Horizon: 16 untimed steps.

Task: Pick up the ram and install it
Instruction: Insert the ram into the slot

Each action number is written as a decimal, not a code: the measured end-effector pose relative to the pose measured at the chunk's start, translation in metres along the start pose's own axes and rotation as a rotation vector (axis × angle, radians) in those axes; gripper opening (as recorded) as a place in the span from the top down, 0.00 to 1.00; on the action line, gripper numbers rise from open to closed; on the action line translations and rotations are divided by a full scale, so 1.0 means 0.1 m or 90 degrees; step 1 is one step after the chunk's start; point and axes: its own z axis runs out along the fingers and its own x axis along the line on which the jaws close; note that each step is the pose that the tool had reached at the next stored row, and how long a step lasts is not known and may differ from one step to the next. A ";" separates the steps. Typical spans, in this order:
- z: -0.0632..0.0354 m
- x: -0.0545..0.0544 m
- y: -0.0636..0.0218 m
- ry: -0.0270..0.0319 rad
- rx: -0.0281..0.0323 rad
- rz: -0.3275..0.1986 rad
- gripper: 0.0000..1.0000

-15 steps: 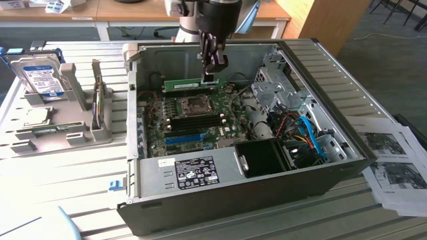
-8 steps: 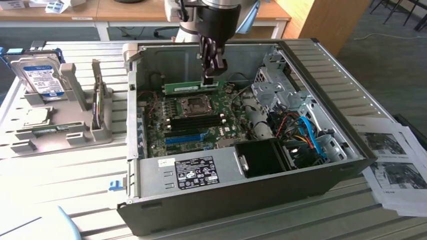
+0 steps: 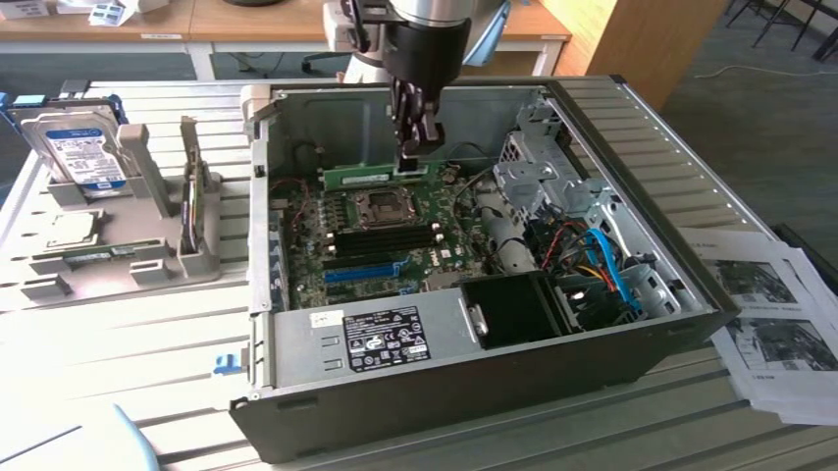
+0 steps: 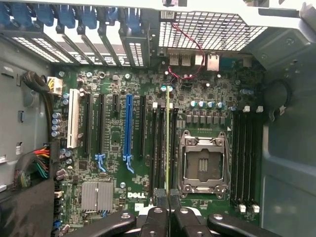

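- The ram (image 3: 360, 175), a long, thin green circuit-board stick, hangs inside the open dark-grey metal computer case (image 3: 654, 167). It is lifted clear of the green motherboard (image 4: 207, 89) rather than seated in it. In the exterior view it lies towards the case's far wall.
- It stands on edge with one long edge facing down at the board. That is why the wrist view shows the ram (image 4: 168, 143) as a thin yellow-green line.
- Its long axis runs level, parallel to the board. In the wrist view it lines up with the group of narrow black memory slots (image 4: 157, 143). These lie between the long blue expansion slot (image 4: 128, 128) and the square silver processor socket (image 4: 203, 165).
- I judge that this attitude suits a straight push down into a slot, since stick and slot share one direction.
- I cannot tell whether it hangs over one particular slot or over a gap beside it.
- The arm's black jaws are clenched on the ram, pinching its two flat faces near the end at the exterior view's right. Most of the stick reaches out towards the exterior view's left.
- Holding it by the faces leaves the lower edge free to meet a slot.
- Further out, a silver hard drive with a blue-white label (image 3: 78, 147) stands upright in a grey holder. It sits on the pale slatted surface (image 3: 131, 343), near the surface's edge at the exterior view's left and well apart from the case.
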 end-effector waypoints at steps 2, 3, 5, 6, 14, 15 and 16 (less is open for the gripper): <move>0.019 0.00 0.000 0.0000 0.0000 0.000 0.89; 0.028 0.00 -0.001 0.0000 0.0000 0.000 0.89; 0.044 0.00 -0.001 0.0000 0.0000 0.000 0.89; 0.052 0.00 -0.001 0.0000 0.0000 0.000 0.89; 0.118 0.00 -0.003 0.0000 0.0000 0.000 0.89; 0.126 0.00 -0.003 0.0000 0.0000 0.000 0.89; 0.133 0.00 -0.003 0.0000 0.0000 0.000 0.89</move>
